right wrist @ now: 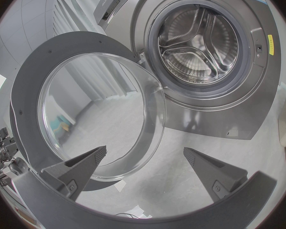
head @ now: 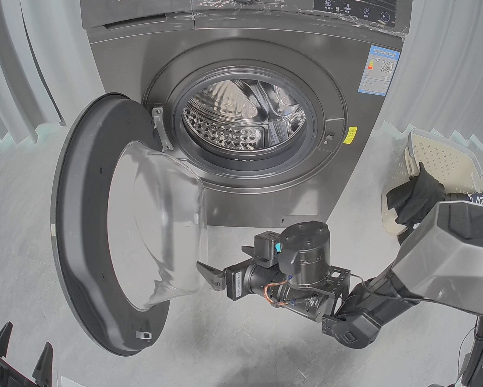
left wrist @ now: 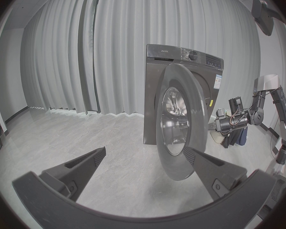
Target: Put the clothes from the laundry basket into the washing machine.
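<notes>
The grey washing machine (head: 241, 44) stands with its round door (head: 91, 227) swung wide to the left and its steel drum (head: 244, 114) bare inside. A white laundry basket (head: 448, 162) sits on the floor at the right, dark clothes (head: 416, 197) draped over its near rim. My right gripper (head: 225, 267) hangs low in front of the machine, open and holding nothing, pointing at the door's glass bowl (right wrist: 95, 118). My left gripper (head: 22, 350) is at the bottom left, open and holding nothing, well short of the door (left wrist: 181, 121).
Pale curtains (left wrist: 85, 48) hang behind and beside the machine. The tiled floor (head: 252, 339) in front of it is bare. The open door juts out between my two grippers. My right arm (left wrist: 235, 121) reaches in from the basket side.
</notes>
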Tool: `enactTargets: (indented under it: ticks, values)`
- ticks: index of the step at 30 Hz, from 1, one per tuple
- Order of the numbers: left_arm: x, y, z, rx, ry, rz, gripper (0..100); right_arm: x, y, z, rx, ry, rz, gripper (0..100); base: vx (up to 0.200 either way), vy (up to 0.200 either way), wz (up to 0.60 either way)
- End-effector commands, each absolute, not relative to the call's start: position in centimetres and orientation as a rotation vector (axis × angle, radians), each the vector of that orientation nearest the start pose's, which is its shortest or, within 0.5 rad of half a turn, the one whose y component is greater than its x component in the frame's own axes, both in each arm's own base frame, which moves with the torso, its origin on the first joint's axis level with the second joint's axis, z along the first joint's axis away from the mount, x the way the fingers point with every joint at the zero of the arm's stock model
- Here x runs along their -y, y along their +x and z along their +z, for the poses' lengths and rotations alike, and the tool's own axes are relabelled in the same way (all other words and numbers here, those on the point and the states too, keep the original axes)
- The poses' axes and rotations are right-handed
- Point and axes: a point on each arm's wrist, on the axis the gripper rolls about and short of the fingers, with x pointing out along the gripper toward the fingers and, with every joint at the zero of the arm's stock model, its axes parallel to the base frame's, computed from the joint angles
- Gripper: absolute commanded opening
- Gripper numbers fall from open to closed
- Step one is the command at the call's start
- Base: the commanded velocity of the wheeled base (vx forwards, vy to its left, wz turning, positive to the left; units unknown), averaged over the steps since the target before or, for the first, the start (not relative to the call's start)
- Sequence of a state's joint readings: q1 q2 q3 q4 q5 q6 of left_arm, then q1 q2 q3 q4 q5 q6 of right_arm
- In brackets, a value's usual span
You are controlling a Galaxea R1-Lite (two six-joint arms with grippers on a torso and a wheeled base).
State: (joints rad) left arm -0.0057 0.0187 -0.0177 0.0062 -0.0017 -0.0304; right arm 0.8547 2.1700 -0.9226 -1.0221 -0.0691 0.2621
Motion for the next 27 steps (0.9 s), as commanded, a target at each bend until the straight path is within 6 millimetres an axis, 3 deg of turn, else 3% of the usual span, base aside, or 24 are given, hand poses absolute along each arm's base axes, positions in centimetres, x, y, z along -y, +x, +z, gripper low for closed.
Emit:
enactTargets:
  ticks: [1, 5, 11, 15, 20, 27]
  values:
    - [0.0, -2.2, 7.6, -0.022, -0.031, -0.007, 100, -30.7, 26.1, 7.8, -0.295, 0.163, 0.762, 100, 0.0, 0.0, 0.0]
    - [0.0, -2.2, 7.6, -0.022, -0.031, -0.007, 100, -30.5, 26.2, 8.2, -0.293, 0.195, 0.759, 100, 0.0, 0.0, 0.0]
    - [0.0, -2.2, 7.6, -0.023, -0.031, -0.007, 100, -29.7, 27.9, 8.9, -0.28, 0.207, 0.717, 100, 0.0, 0.0, 0.0]
    - [0.0, -2.2, 7.6, -0.023, -0.031, -0.007, 100, -30.1, 28.2, 8.7, -0.295, 0.199, 0.712, 100, 0.0, 0.0, 0.0]
    - [0.0, -2.2, 7.6, -0.023, -0.031, -0.007, 100, -32.0, 28.2, 6.5, -0.32, 0.158, 0.736, 100, 0.0, 0.0, 0.0]
    - [0.0, -2.2, 7.6, -0.023, -0.031, -0.009, 100, -33.0, 27.6, 7.6, -0.283, 0.181, 0.77, 100, 0.0, 0.0, 0.0]
